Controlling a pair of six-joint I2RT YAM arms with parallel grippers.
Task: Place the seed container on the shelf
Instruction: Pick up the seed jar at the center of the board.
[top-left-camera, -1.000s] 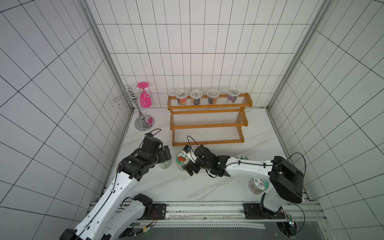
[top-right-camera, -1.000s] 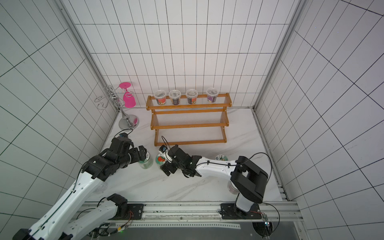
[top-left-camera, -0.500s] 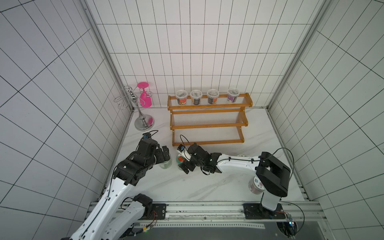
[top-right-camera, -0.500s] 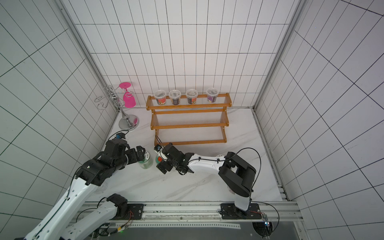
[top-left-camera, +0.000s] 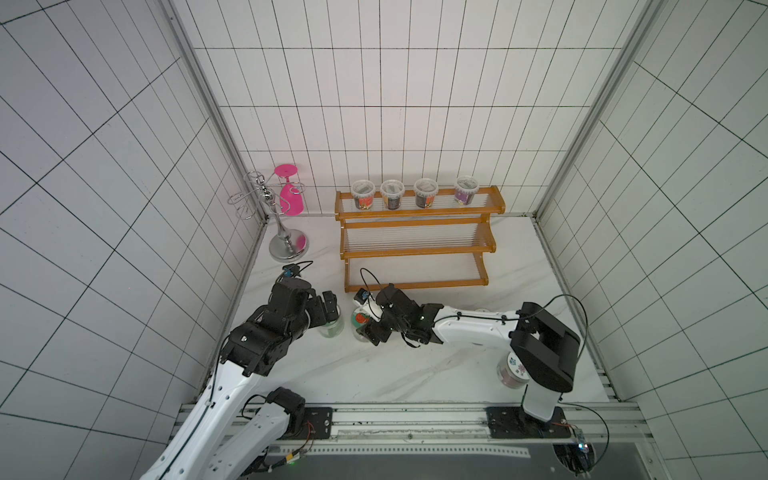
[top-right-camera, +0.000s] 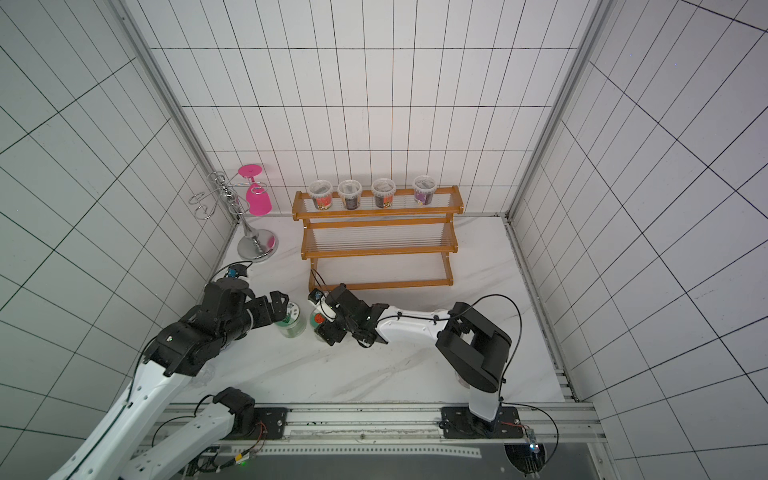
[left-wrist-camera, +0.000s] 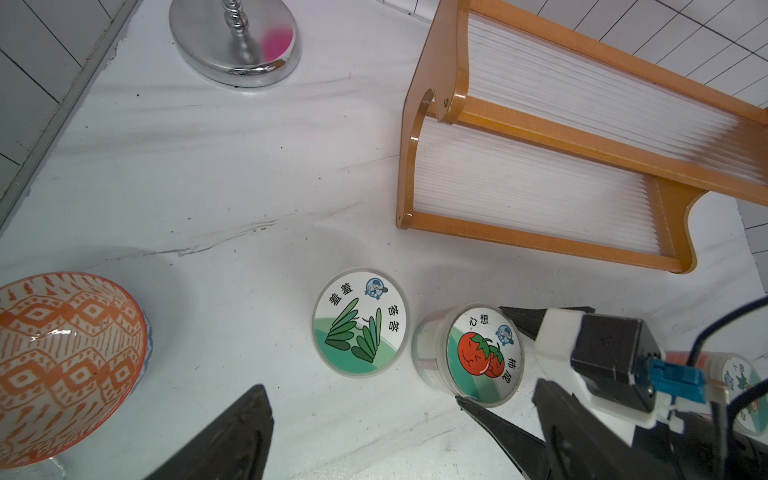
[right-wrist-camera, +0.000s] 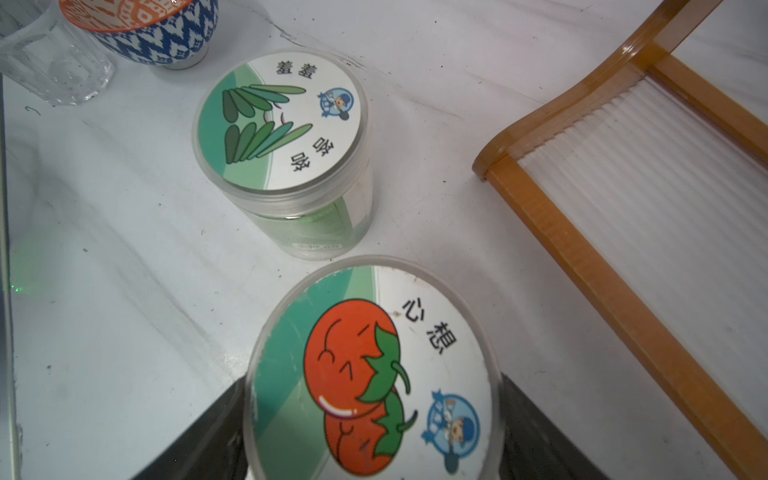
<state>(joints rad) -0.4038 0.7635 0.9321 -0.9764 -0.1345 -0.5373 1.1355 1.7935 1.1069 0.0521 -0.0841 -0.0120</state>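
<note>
The white marbled desk (top-left-camera: 415, 374) fills the tiled booth, and the shelf (top-left-camera: 417, 250) stands at its back – three stepped wooden tiers with clear ribbed boards. Four small tubs (top-left-camera: 392, 195) line the top tier; the two lower tiers are bare. Beside the shelf, in the corner, a silver wire stand (top-left-camera: 289, 245) carries an upturned pink glass (top-left-camera: 291, 199).

The left hand (top-right-camera: 282, 309) hangs just over a green-lidded jar (left-wrist-camera: 360, 322) with its fingers spread wide, holding nothing. The right hand (right-wrist-camera: 374, 386) reaches in low from the other side; its fingers (right-wrist-camera: 536, 428) flank the seed container (left-wrist-camera: 484, 353) closely on both sides – whether they press on it I cannot tell.

That seed container, with a tomato on its lid, stands upright on the desk just in front of the shelf's lowest tier, near its end, just beside the green-lidded jar. An orange-patterned bowl (left-wrist-camera: 62, 357) and a clear tumbler (right-wrist-camera: 50, 54) sit further along.
</note>
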